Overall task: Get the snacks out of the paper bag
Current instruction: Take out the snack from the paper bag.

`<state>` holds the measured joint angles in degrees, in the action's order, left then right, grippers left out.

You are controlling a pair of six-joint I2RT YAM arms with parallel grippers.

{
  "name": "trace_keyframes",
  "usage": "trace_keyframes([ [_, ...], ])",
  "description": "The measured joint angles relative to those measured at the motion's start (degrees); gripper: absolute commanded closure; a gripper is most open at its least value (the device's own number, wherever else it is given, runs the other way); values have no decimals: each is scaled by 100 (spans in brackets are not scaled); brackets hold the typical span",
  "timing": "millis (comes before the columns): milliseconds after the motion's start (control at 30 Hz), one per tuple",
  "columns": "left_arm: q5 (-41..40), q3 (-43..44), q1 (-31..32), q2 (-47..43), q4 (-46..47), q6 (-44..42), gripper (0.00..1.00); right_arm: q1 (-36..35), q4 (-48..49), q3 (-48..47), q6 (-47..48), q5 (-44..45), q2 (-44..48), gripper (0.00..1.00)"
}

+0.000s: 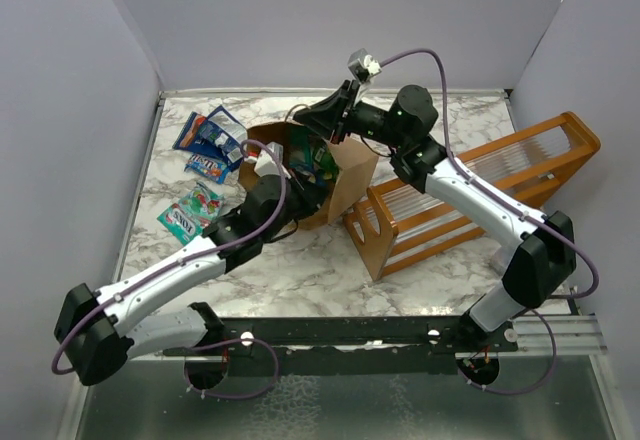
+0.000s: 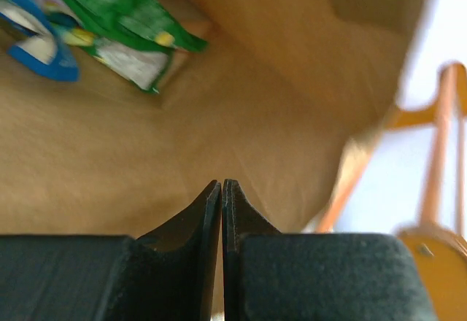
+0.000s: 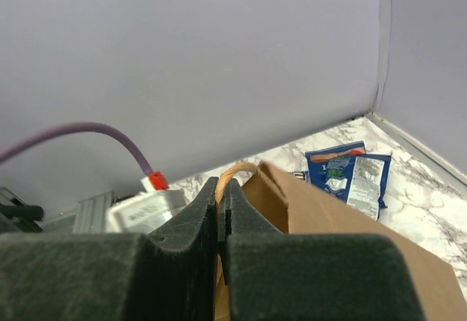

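Note:
The brown paper bag (image 1: 350,182) lies open-mouthed in the middle of the marble table. My left gripper (image 2: 221,187) is inside it, jaws together with nothing visible between them, the bag's paper wall (image 2: 255,109) just ahead. A green snack packet (image 2: 124,7) and a blue one (image 2: 40,52) lie deeper in the bag. My right gripper (image 3: 223,190) is shut on the bag's twisted paper handle (image 3: 235,169) at the bag's rim (image 3: 328,215). Four more snacks lie on the table left of the bag: two blue-and-white (image 1: 208,136), another blue (image 1: 207,168) and teal (image 1: 192,210).
An orange wooden rack (image 1: 480,195) with clear slats stands right of the bag, touching or nearly touching it. Purple walls enclose the table on three sides. The left arm's grey camera module and purple cable (image 3: 139,208) sit close to my right gripper.

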<state>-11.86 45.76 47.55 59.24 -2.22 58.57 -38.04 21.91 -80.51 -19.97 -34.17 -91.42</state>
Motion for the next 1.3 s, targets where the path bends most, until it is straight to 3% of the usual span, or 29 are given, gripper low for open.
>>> trace_keyframes([
  [200, -1204, -2, 9, 750, 212, 601, 91, 0, 2, 2, -85, 48, 186, 98],
  [433, -1858, -450, 9, 1029, 979, 1071, 74, -4, 61, 39, -229, 37, 234, 98],
  [500, -2004, -518, -20, 1060, 1071, 1152, 74, -4, 63, 46, -247, 28, 238, 98],
  [700, -2070, -317, -299, 1381, 1161, 1447, 73, -4, 79, 94, -223, -61, 251, 98],
  [1133, -1987, -33, -479, 2312, 1381, 1475, 51, -7, 46, 140, 476, -772, 262, 98],
  [1300, -1923, -66, -507, 2487, 1751, 1478, 50, -13, 33, 140, 529, -892, 262, 98],
])
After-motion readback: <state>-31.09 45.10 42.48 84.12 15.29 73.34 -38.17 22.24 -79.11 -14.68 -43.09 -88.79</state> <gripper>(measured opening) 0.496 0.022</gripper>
